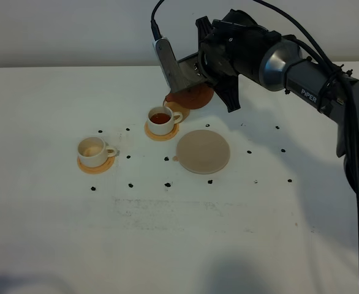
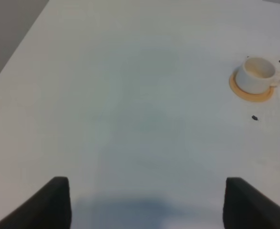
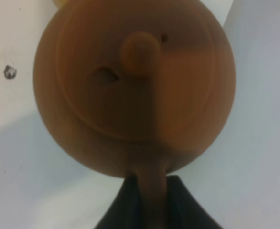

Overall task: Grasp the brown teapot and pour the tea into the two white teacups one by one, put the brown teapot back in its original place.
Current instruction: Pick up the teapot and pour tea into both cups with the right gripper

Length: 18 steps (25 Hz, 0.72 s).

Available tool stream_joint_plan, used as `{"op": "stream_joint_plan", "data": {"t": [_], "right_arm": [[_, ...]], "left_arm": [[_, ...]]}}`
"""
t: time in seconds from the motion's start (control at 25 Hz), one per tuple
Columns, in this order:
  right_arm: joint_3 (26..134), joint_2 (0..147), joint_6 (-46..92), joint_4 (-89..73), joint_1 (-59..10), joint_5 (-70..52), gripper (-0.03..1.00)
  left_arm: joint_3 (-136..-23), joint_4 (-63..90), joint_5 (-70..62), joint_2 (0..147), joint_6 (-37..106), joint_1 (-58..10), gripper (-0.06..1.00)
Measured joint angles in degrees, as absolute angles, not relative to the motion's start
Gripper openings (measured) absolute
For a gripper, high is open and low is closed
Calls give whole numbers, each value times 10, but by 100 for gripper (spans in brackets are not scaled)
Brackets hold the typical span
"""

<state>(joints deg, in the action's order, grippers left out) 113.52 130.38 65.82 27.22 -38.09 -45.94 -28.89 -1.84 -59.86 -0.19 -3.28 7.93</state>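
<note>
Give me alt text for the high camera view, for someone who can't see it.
The right gripper holds the brown teapot tilted over a white teacup that contains reddish tea on a white table. A second teacup looks empty to its left on a coaster, and a bare round beige trivet lies to its right.

light: bright, even | shadows: soft, grey on table (image 1: 57, 233) | right wrist view: brown teapot (image 3: 135, 95) blurred
</note>
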Motion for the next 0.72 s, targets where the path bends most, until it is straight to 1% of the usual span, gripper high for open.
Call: {"op": "stream_joint_plan", "data": {"t": [0.72], "right_arm": [[1135, 1304, 657, 277, -381, -458, 9]], "left_arm": [[-289, -18, -599, -2, -33, 79, 67]]}}
